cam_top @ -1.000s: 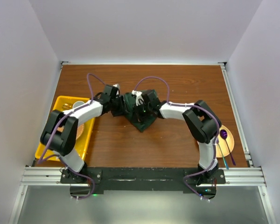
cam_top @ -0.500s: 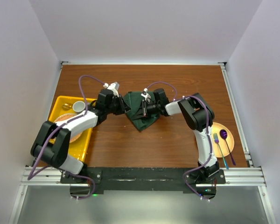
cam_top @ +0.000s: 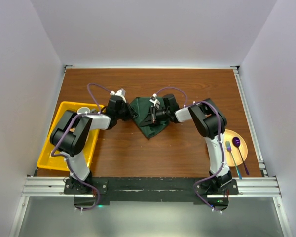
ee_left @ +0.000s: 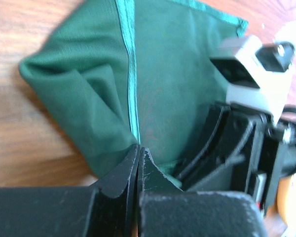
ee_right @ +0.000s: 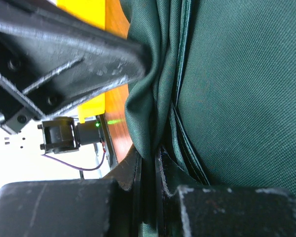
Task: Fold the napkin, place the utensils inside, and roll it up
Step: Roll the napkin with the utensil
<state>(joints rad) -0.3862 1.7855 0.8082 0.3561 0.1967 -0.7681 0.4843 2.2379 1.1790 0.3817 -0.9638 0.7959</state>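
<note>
The dark green napkin (cam_top: 149, 126) lies bunched mid-table between both grippers. My left gripper (cam_top: 132, 112) sits at its left edge; in the left wrist view the napkin (ee_left: 177, 74) spreads ahead, and the left gripper (ee_left: 138, 150) is shut with its tips pinching the cloth by the light hem. My right gripper (cam_top: 152, 116) comes in from the right. In the right wrist view the right gripper (ee_right: 149, 155) is shut on a hanging fold of the napkin (ee_right: 237, 98). The utensils, a teal fork (cam_top: 229, 148) and a purple spoon (cam_top: 237, 142), lie far right on an orange plate (cam_top: 242, 139).
A yellow tray (cam_top: 47, 160) stands at the left under my left arm, its contents mostly hidden. The orange plate sits near the table's right rail. Purple cables loop above both wrists.
The left gripper has closed onto the napkin's left edge, and the left arm's elbow has pulled in. The right arm shifted a second ago and has held its grip since.
</note>
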